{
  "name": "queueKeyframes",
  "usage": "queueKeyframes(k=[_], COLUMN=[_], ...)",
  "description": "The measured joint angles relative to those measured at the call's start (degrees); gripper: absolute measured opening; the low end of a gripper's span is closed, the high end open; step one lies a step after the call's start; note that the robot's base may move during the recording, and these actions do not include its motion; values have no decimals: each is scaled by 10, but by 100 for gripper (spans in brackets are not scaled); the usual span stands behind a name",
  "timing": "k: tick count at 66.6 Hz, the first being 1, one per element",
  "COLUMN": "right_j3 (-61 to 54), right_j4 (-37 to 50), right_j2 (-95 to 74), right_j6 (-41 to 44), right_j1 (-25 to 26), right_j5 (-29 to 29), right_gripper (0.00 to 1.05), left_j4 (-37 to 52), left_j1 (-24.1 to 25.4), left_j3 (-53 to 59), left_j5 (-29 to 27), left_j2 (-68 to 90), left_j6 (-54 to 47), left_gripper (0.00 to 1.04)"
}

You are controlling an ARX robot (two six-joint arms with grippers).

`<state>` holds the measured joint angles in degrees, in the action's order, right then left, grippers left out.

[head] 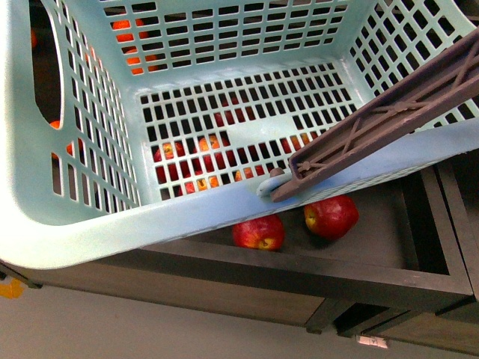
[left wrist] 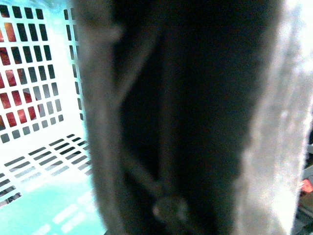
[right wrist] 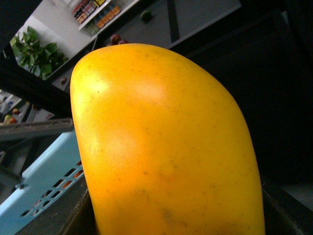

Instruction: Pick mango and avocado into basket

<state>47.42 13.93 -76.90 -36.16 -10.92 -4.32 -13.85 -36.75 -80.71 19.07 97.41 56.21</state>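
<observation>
Right gripper out of sight; mango (right wrist: 161, 147) fills its wrist view.

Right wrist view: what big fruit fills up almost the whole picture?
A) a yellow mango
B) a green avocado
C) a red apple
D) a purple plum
A: a smooth yellow-orange mango takes up most of the right wrist view, with a corner of the light teal basket showing beside it.
</observation>
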Motion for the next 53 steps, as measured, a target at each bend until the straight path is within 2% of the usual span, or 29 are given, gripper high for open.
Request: queueKeyframes(k=[11, 27, 40, 53], right_j3=[-5, -11, -23, -37], right_j4=[2, 1, -17, -59], right_j2=[-17, -16, 23, 123], right_j6=[0, 2, 6, 23], right_j1=[-39, -43, -26, 34], right_j5=[16, 25, 30, 53], right_gripper=[66, 97, 96, 96], left_j4=[0, 0, 0, 0], left_j1=[0, 0, 0, 0], left_j3=[0, 0, 3, 3], left_j5=[-1, -2, 2, -6], left_j2=[0, 0, 0, 0], left_j6=[0, 0, 2, 1], left_gripper=[13, 13, 13, 13])
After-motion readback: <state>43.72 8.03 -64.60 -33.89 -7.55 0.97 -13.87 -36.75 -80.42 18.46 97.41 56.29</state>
